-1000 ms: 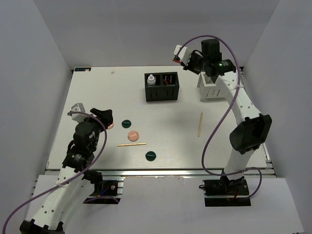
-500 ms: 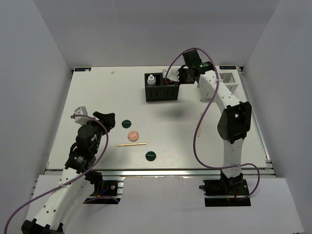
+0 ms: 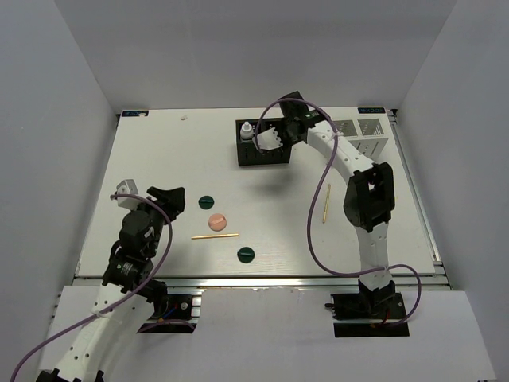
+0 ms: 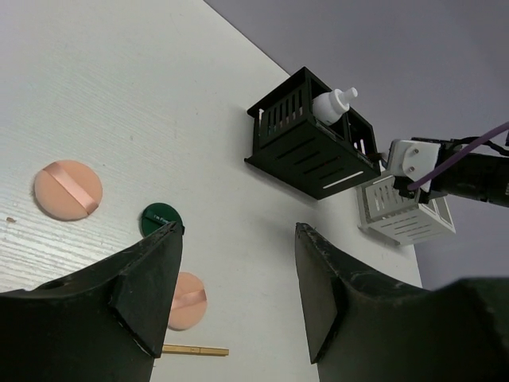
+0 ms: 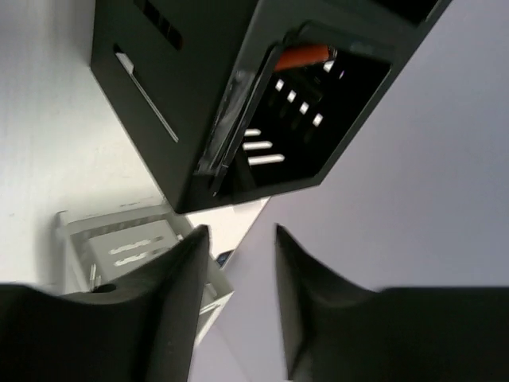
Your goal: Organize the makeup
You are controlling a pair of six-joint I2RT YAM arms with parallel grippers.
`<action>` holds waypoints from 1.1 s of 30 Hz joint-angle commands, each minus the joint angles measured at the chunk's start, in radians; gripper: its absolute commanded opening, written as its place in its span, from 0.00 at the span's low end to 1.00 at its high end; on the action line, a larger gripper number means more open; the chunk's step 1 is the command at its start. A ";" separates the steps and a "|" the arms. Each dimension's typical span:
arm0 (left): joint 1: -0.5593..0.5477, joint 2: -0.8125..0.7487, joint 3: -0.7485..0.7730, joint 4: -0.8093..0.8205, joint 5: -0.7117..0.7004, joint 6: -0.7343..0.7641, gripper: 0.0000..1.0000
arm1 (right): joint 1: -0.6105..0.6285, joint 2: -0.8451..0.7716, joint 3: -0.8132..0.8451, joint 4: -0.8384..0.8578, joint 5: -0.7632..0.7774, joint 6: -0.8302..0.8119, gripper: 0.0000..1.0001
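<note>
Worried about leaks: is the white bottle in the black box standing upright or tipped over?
Upright. The white bottle stands in the left compartment of the black box, cap poking above the rim.

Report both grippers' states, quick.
Left gripper: open, holding nothing.
Right gripper: open, holding nothing.
</note>
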 commanded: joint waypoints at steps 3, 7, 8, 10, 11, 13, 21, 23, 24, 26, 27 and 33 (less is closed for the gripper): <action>-0.002 -0.026 -0.010 -0.053 -0.004 -0.018 0.69 | 0.004 0.015 0.063 0.084 0.038 0.022 0.50; -0.002 -0.019 -0.009 -0.050 0.010 -0.029 0.70 | -0.006 -0.013 0.077 0.100 0.030 0.097 0.54; -0.002 -0.015 -0.010 -0.045 0.015 -0.032 0.70 | -0.012 -0.040 0.066 0.110 0.029 0.115 0.54; -0.002 0.008 -0.007 -0.032 0.030 -0.037 0.63 | -0.022 -0.078 0.017 0.161 0.012 0.204 0.54; -0.004 0.016 0.001 -0.029 0.033 -0.041 0.56 | -0.037 -0.130 -0.006 0.185 -0.003 0.253 0.54; -0.004 0.051 0.008 -0.025 0.038 -0.061 0.25 | -0.063 -0.199 -0.122 0.268 -0.037 0.487 0.41; 0.000 0.298 0.077 -0.022 0.159 -0.133 0.53 | -0.215 -0.634 -0.702 0.384 -0.247 1.305 0.12; 0.000 0.355 0.116 -0.033 0.194 -0.133 0.65 | -0.221 -0.713 -0.859 0.356 -0.305 1.425 0.37; 0.001 0.408 0.131 -0.039 0.203 -0.132 0.68 | -0.223 -0.743 -0.914 0.350 -0.321 1.462 0.44; 0.006 0.451 0.172 -0.056 0.222 -0.129 0.69 | -0.224 -0.824 -1.013 0.361 -0.329 1.531 0.52; 0.006 0.486 0.188 -0.064 0.232 -0.129 0.70 | -0.224 -0.845 -1.088 0.365 -0.309 1.613 0.54; 0.016 0.556 0.257 -0.121 0.248 -0.266 0.71 | -0.238 -0.844 -1.175 0.387 -0.180 1.819 0.68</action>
